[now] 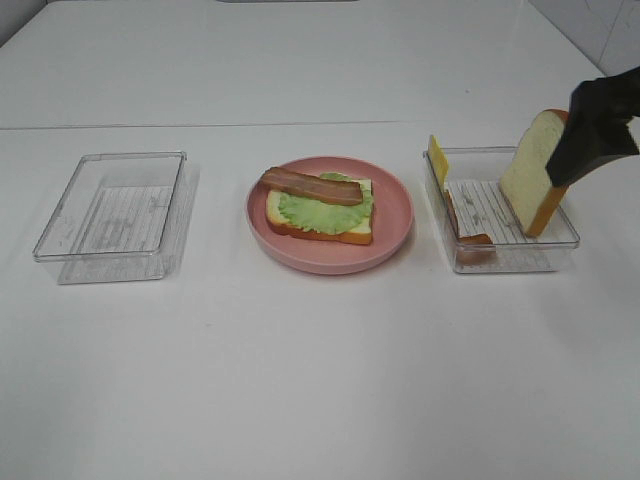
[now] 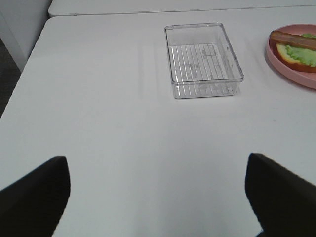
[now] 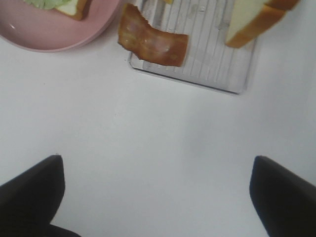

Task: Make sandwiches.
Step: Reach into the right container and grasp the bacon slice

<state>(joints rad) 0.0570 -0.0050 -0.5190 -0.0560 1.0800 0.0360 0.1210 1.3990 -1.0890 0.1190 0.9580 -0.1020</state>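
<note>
The partly built sandwich (image 1: 320, 208) lies on the pink plate (image 1: 390, 235): a bread slice, a green lettuce leaf and one bacon strip (image 1: 311, 186) on top. In the right clear tray (image 1: 510, 255), a second bread slice (image 1: 530, 175) leans upright, a yellow cheese slice (image 1: 437, 160) stands at the left wall and another bacon strip (image 3: 153, 42) lies beside it. My right gripper (image 3: 158, 197) hovers open and empty near this tray, its black body (image 1: 595, 125) overlapping the leaning bread in the high view. My left gripper (image 2: 158, 197) is open and empty over bare table.
An empty clear tray (image 1: 115, 215) sits left of the plate, also seen as the ribbed tray (image 2: 203, 61) ahead of my left gripper. The white table (image 1: 320, 380) stretches wide in front of all three.
</note>
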